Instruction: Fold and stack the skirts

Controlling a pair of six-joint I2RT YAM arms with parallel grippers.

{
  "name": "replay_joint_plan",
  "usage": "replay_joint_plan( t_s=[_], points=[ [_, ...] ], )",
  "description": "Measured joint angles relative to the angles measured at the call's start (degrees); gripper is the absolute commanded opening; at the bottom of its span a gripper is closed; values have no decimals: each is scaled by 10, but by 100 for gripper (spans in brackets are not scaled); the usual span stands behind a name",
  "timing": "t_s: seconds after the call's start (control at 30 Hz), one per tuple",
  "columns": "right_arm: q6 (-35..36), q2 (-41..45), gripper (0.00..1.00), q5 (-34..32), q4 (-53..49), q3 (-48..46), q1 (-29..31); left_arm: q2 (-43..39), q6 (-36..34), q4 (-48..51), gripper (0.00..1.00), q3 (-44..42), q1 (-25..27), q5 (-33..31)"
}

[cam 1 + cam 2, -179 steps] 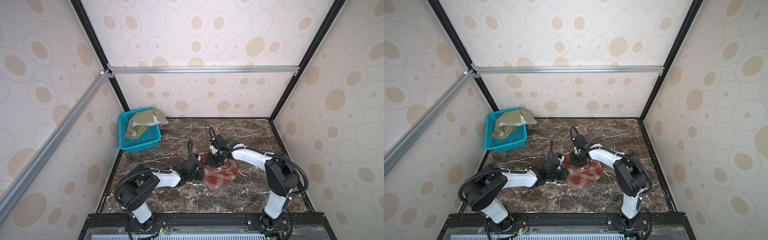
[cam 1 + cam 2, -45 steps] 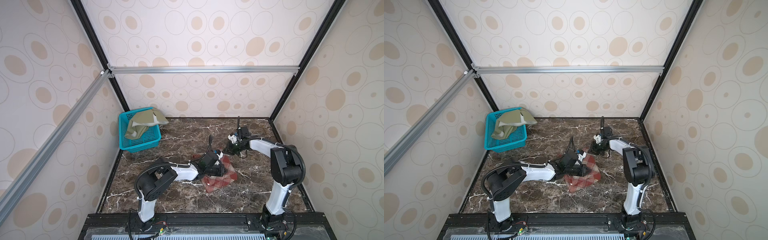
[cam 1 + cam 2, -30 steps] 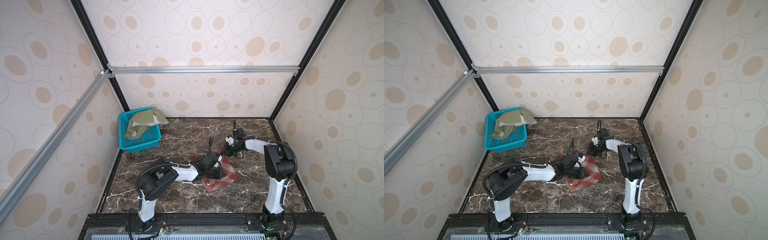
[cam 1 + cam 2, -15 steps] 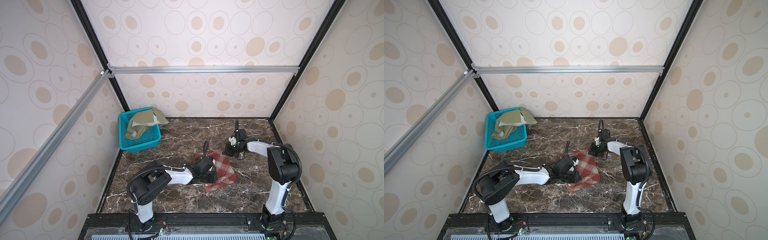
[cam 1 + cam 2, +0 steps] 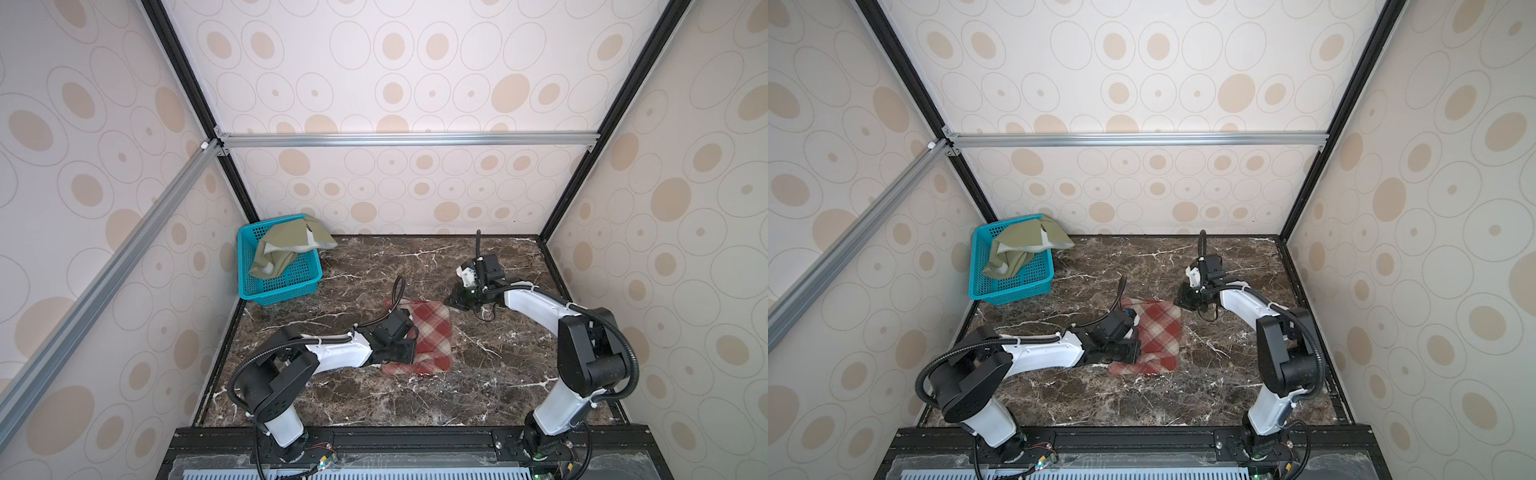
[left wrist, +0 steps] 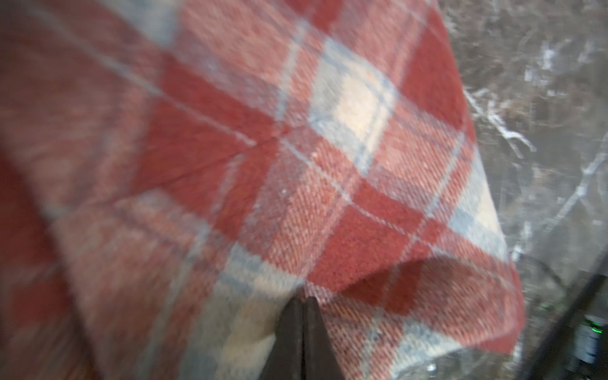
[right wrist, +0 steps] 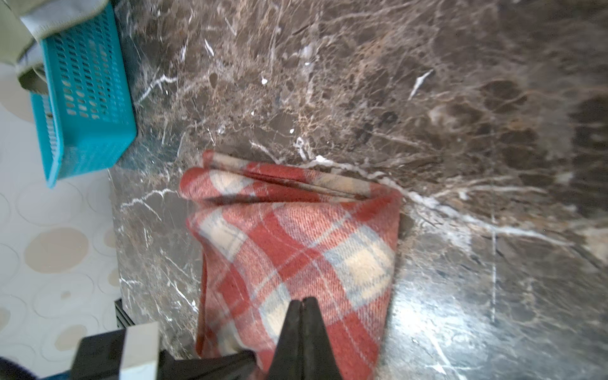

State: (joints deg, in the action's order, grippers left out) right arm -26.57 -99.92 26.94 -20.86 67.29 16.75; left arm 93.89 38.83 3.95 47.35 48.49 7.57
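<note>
In the far left corner of the dark marble table (image 5: pixel 498 374) we see the teal perforated basket (image 5: pixel 286 286) (image 5: pixel 1013 289), and the olive-green skirt (image 5: pixel 286 245) (image 5: pixel 1017 245) lies crumpled inside it. Part of the skirt spills over the basket's far right corner, and a strip of paler lining shows along one edge. Nothing else is visible in the basket. The plaid skirt (image 5: pixel 432 328) (image 5: pixel 1160 328) lies near the middle of the table, well apart from the basket, folded into a rough rectangle. It is thick, woolly cloth in red and cream checks crossed by thin grey-blue lines. In the right wrist view (image 7: pixel 296 250) we count several stacked layers along one edge, and its corners are rounded rather than crisp. The left wrist view (image 6: pixel 296 164) shows a loose lip of cloth curling up at one corner. The left gripper (image 5: pixel 405 353) (image 6: pixel 302 304) sits on the skirt's left side with its tips pressed together against the weave, and we see cloth pinched between them. The right gripper (image 5: pixel 451 300) (image 7: pixel 302 301) is likewise closed to a point, but with nothing in it. It sits just beside the skirt's far right corner, and it does not touch the cloth.
</note>
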Motion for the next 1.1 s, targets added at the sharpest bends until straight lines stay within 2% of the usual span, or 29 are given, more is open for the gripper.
replay_joint_plan(
  t_s=[0.2, 0.5, 0.63, 0.87, 1.1],
  points=[
    [47, -78, 0, -5, -18, 63, 23, -37, -22, 29, 7, 0, -3, -42],
    [76, -161, 0, -45, -37, 106, 20, -17, 40, -12, 7, -32, -2, -31],
    [69, -156, 0, -47, -15, 91, 15, -9, 43, -12, 7, -27, -3, -34],
    [29, -102, 0, -28, 56, -7, -27, 24, 26, 2, 6, 16, -13, -45],
    [-2, -34, 0, -51, 90, -95, -32, 54, -6, 12, 6, 51, -42, -59]
  ],
)
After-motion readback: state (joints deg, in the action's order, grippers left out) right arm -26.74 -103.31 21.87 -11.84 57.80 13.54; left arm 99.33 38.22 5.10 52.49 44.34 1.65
